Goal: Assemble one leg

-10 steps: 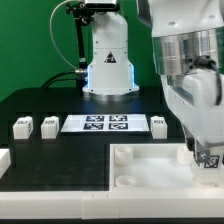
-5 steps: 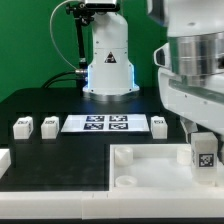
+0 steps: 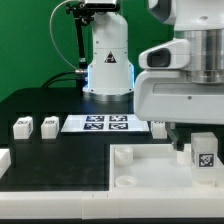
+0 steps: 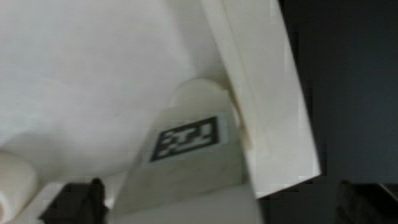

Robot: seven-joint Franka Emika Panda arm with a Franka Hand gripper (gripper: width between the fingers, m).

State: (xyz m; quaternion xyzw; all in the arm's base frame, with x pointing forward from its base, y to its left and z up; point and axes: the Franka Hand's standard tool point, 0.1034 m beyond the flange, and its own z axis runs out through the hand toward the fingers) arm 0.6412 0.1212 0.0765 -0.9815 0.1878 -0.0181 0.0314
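Note:
The leg [image 3: 205, 153], a small white block with a black-and-white tag, stands upright in the corner socket of the large white tray-like piece [image 3: 150, 172] at the exterior view's right. My gripper [image 3: 193, 138] hangs just above and beside it, jaws apart, holding nothing. In the wrist view the leg [image 4: 187, 138] shows from above against the tray's raised rim [image 4: 263, 90]. One dark fingertip [image 4: 79, 203] stands to one side of it; the other side is dark and unclear.
Two loose legs [image 3: 22, 126] [image 3: 50, 126] stand at the exterior view's left. A third [image 3: 158, 125] is half hidden behind my hand. The marker board [image 3: 95, 123] lies between them, and the robot base [image 3: 108, 62] stands behind. A white part [image 3: 3, 160] sits at the left edge.
My gripper was down around the leg at the tray's corner. It has let go. The leg stays standing in the socket.

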